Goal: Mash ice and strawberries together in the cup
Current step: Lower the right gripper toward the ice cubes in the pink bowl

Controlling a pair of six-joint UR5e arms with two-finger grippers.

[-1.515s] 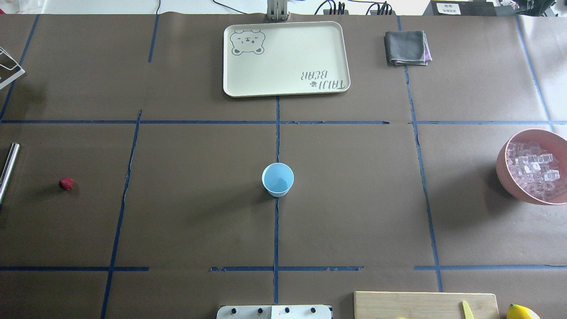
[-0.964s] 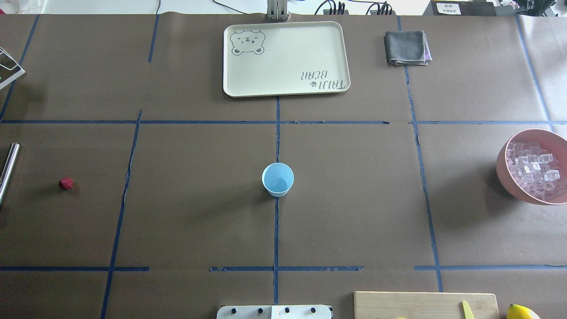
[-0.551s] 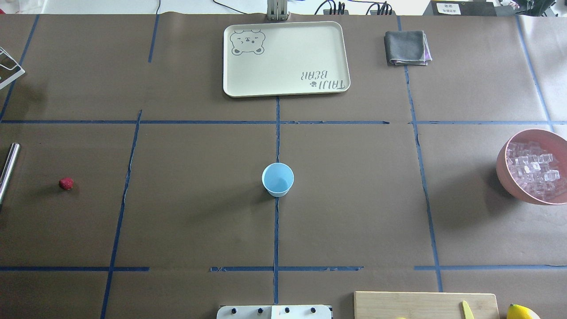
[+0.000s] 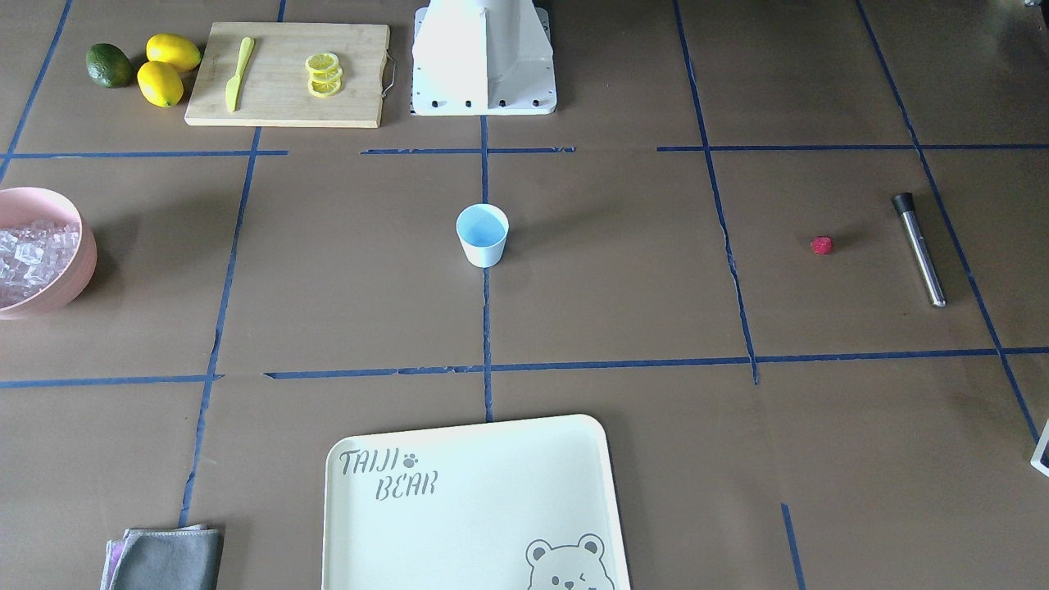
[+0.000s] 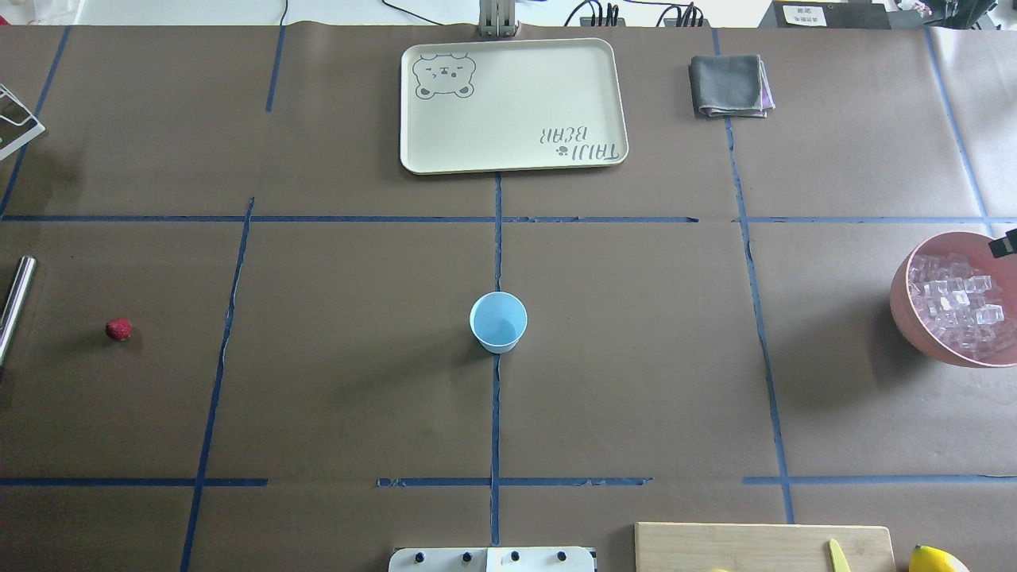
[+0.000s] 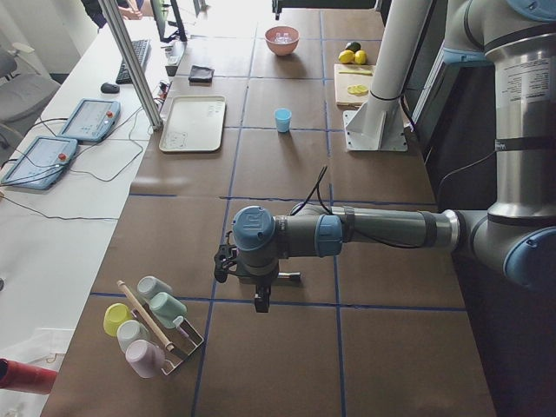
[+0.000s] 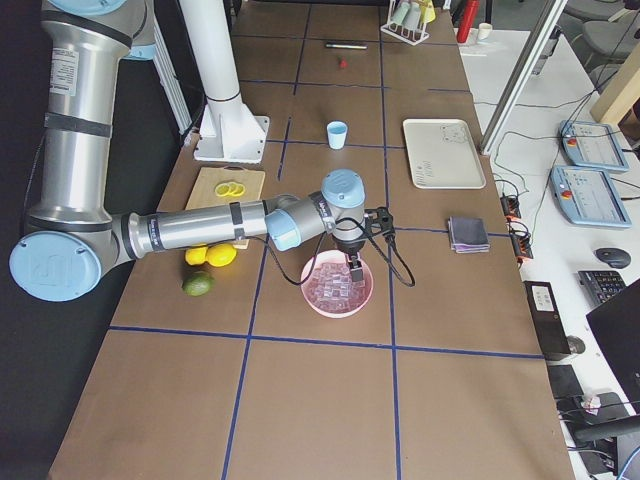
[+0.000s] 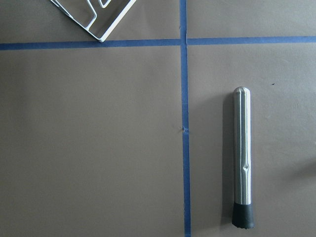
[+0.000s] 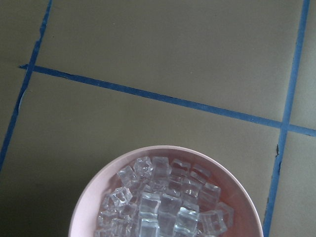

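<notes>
- Front-facing view: the cup [image 4: 482,238] stands upright in the middle of the tabletop [image 4: 623,270], on a blue tape line, with its light blue inside showing. The strawberry [image 4: 822,245] lies well apart from it on the robot's left side, near a metal rod [image 4: 919,248] with a black tip. The ice [image 4: 24,254] is heaped in a pink bowl [image 4: 82,246] at the opposite end. By the robot's base a cutting board [image 4: 287,98] carries a yellow knife [image 4: 236,74] and lemon slices [image 4: 324,74]; two lemons [image 4: 164,70] and a green fruit [image 4: 109,65] lie just beside it. A cream tray [image 4: 475,508] and a folded grey cloth [image 4: 168,557] sit on the near side.
- Overhead view: cup in the centre, strawberry far left, bowl of ice cut by the right edge.
- Left side view: the left pincer [image 6: 261,301] points down above the tabletop, near a wire rack of pastel cups [image 6: 152,326]. I cannot tell whether it is spread or pressed together.
- Right side view: the right pincer [image 7: 355,270] hangs over the bowl of ice; its state cannot be told either.
- Left wrist view: the rod lies flat beside a tape line, with a corner of the wire rack at the top.
- Right wrist view: the bowl of ice cubes fills the lower part of the frame.
</notes>
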